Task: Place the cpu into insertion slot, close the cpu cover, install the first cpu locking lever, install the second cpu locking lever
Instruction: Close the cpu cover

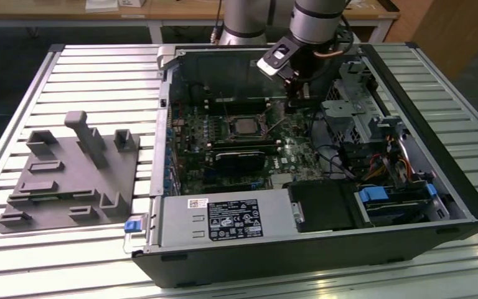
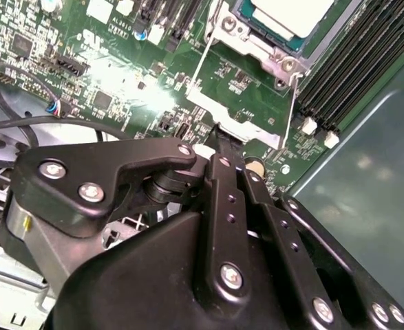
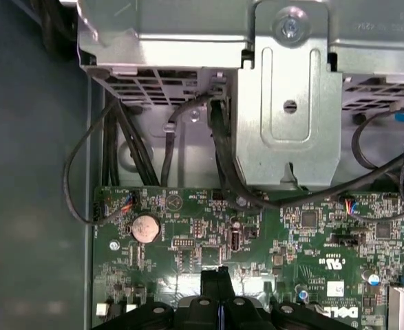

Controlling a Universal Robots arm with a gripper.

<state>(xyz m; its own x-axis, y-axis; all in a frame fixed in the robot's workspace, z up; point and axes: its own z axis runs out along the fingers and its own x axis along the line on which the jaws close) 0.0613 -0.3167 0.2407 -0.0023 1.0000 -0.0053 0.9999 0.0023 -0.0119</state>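
- One black linkage end effector (image 2: 217, 134), fingers drawn together with nothing visible between them. Its tip is low over the green motherboard (image 2: 119, 82), just beside the socket's silver edge plate.
- One cpu (image 2: 284, 12), a small flat square chip with a pale metal top, seated in the insertion slot (image 1: 229, 126) mid-board.
- One cpu cover (image 2: 257, 49), a thin silver metal frame swung open to the side of the chip. It is not latched.
- Two thin silver wire locking levers (image 2: 195, 69), one at each side of the socket.
- Handling, as I judge it: lever work wants a steady, square push on the wire, kept clear of small board parts and black cables (image 3: 119, 148).
- Print: one white label (image 1: 233, 219) on the grey power-supply box, plus white board lettering; not transcribed.
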